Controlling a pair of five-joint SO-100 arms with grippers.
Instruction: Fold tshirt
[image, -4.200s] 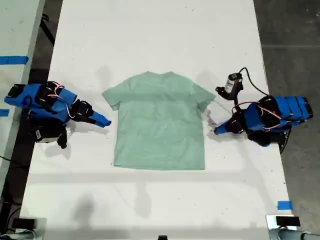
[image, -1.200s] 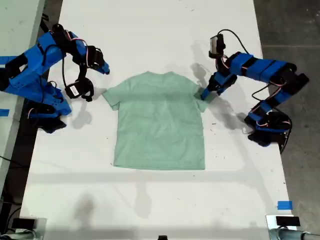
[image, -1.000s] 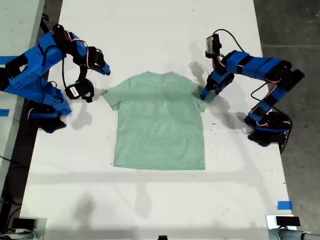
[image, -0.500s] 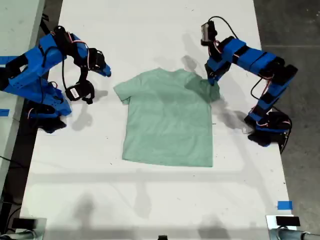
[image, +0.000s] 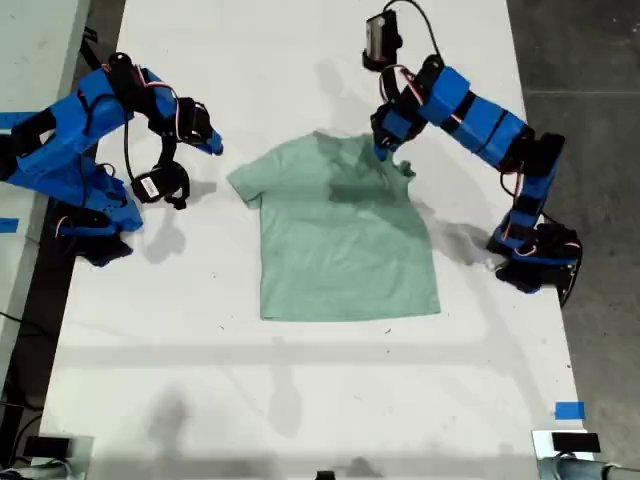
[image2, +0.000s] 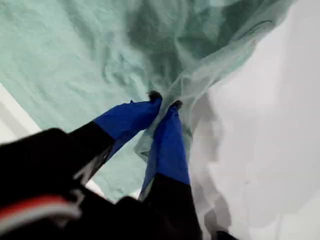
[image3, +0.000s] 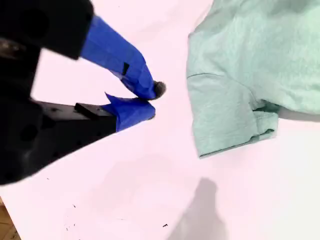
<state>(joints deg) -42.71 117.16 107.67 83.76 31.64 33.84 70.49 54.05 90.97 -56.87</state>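
Observation:
The pale mint-green tshirt (image: 340, 250) lies mostly flat on the white table (image: 300, 400), skewed, with its hem toward the exterior view's bottom. My first gripper (image: 383, 148) (image2: 165, 100) is shut on the tshirt (image2: 75, 50), pinching its sleeve on the exterior view's right; that sleeve is lifted and pulled in over the chest, casting a shadow. My second gripper (image: 212, 145) (image3: 154, 101) hovers shut and empty over bare table, a short way from the other sleeve of the tshirt (image3: 250, 60).
Both blue arms have bases at the table's side edges in the exterior view. Blue tape (image: 569, 410) marks the table near the exterior view's bottom right. Dark floor (image: 580, 60) lies beyond the exterior view's right edge.
My first gripper took hold of the sleeve, lifted it and carried it up and toward the exterior view's left; the whole shirt slid right and skewed. My second gripper has stayed put.

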